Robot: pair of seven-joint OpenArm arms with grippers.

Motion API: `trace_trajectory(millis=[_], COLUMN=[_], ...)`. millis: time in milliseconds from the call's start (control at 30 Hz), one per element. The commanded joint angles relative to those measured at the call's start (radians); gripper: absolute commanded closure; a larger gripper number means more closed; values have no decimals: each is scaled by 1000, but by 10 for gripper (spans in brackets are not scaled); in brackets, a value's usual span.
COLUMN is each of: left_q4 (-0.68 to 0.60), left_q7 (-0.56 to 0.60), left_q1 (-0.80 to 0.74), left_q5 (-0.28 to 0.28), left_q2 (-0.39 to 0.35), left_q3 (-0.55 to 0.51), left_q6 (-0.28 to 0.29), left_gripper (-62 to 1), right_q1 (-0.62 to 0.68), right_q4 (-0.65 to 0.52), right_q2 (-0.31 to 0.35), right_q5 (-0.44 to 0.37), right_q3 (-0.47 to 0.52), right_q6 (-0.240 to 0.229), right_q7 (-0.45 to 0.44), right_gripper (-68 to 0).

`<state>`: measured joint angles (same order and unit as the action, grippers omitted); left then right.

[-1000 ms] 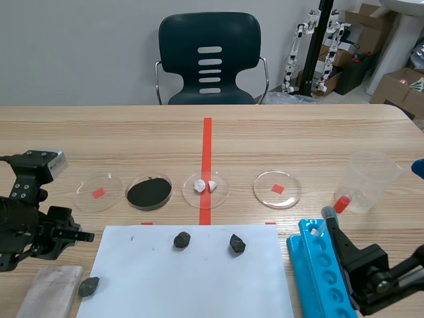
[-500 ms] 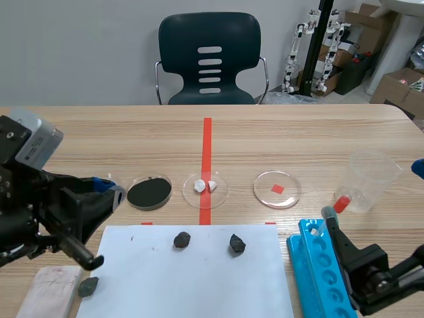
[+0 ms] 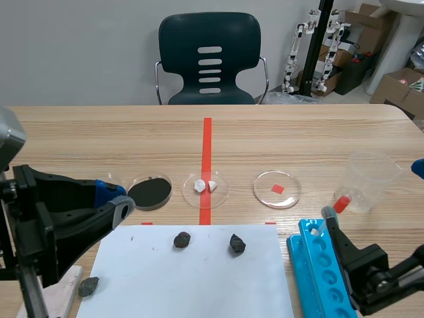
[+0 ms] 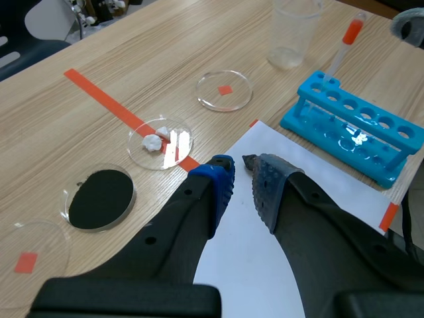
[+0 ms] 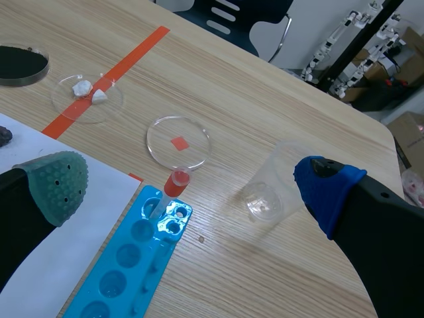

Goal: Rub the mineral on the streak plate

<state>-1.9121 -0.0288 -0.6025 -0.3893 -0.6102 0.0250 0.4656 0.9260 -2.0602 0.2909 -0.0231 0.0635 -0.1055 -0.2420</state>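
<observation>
While the left gripper [image 4: 242,173] sits nearly closed on nothing and the right gripper [image 5: 192,182] gapes empty, the mineral [image 3: 88,286] lies near left, just beside the streak plate [image 3: 61,295]. It looks hard, lumpy and probably light, so pinch its broader flanks.

Rough mineral lump [image 3: 237,244], matt white paper [image 3: 199,278]
</observation>
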Motion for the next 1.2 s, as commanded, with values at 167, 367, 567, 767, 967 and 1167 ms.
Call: trace_trajectory(millis=[167, 367, 567, 767, 967, 1167], left_q4=[-44, -44, -44, -44, -44, -44], left_q7=[13, 13, 13, 13, 13, 13], left_q1=[-24, -23, -23, -23, -23, -23], left_q5=[23, 63, 66, 66, 65, 65], left_q2=[-5, -5, -5, -5, -5, -5], left_q3=[-6, -6, -6, -6, -6, -6], left_q6=[2, 1, 1, 1, 1, 1], left_gripper=[-113, -113, -113, -113, -113, -113], right_q1=[-2, -2, -2, -2, -2, -2], right_q4=[-18, -18, -18, -18, -18, -18], right_q2=[0, 0, 0, 0, 0, 0], right_q5=[-6, -6, -6, -6, -6, -6], right_q3=[3, 3, 3, 3, 3, 3], right_q6=[3, 3, 3, 3, 3, 3], right_q7=[-14, -14, -14, -15, -15, -15], right_gripper=[-679, -679, -679, -679, -679, -679])
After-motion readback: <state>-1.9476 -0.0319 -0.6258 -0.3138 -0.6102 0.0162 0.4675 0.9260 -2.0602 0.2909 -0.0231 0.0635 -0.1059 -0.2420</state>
